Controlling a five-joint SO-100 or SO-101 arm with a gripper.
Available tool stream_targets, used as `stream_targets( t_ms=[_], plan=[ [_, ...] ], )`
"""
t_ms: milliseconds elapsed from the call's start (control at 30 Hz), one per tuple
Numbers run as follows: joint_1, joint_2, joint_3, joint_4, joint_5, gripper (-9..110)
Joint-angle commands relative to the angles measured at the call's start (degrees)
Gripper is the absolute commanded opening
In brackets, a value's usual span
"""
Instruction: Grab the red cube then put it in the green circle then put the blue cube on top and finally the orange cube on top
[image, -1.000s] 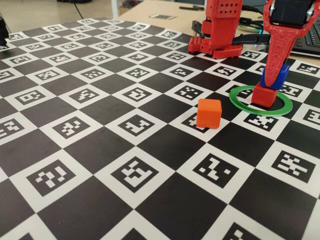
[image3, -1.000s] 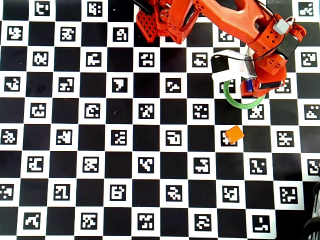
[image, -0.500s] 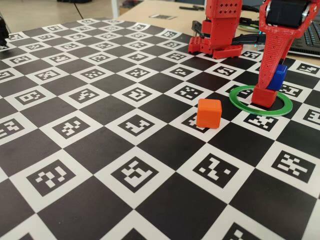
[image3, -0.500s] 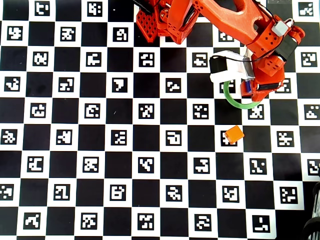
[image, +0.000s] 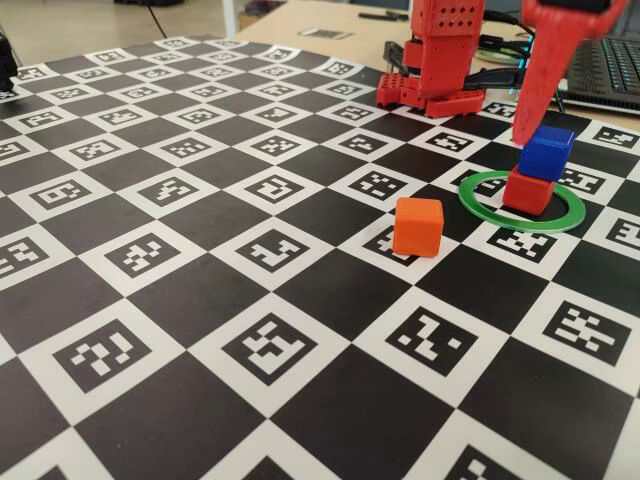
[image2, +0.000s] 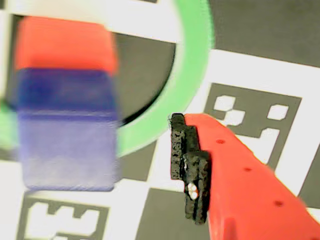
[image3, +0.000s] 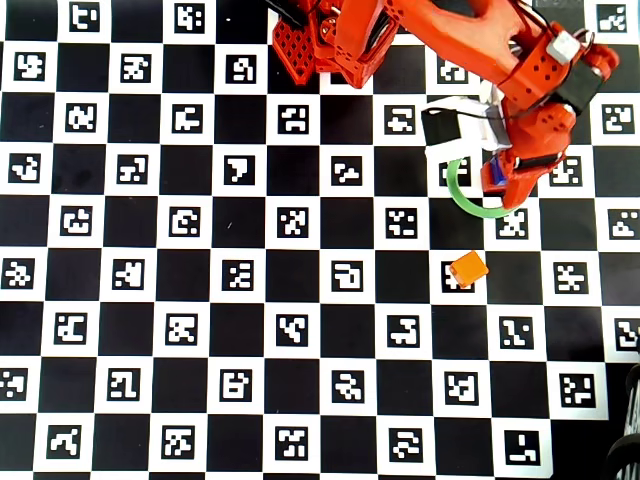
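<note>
Blue plastic is seen stacked on red: the blue cube (image: 546, 153) sits on top of the red cube (image: 528, 190), slightly askew, inside the green circle (image: 482, 214) toward its far side. The orange cube (image: 417, 226) is found just outside the ring, to its left in the fixed view, on the checkered surface (image: 200, 300). The fingers (image: 527, 118) are raised above the stack and parted, with nothing held; one finger (image2: 235, 180) is seen in the wrist view beside the blue cube, apart from it. The arm's base (image: 440, 60) stands behind the ring near the far edge, and a keyboard (image: 610, 75) lies past it. Wide open board is left in front and to the left. In the overhead view the stack is almost wholly hidden by the arm (image3: 520, 110); only a sliver of blue can be made out. The wrist view is blurred.
</note>
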Motion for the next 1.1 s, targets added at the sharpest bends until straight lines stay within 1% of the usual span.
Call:
stream_targets(
  t_ms=[0,67,133,167,433,600,700,1067],
  plan=[
    [6.50,6.86,-6.86,2.46,-9.93,41],
    [9.84,7.65,-7.82,1.67,-17.93,40],
    [11.25,7.56,-7.82,0.26,-31.90,40],
    [11.51,7.21,-7.73,-0.44,-33.57,40],
    [12.22,-0.70,-8.35,-5.80,-27.25,40],
    [14.33,-5.98,-10.63,-9.05,-18.54,40],
    [15.03,-9.40,-13.27,-8.96,-15.64,41],
    [17.93,-19.51,-12.74,-17.23,-14.94,40]
  ],
)
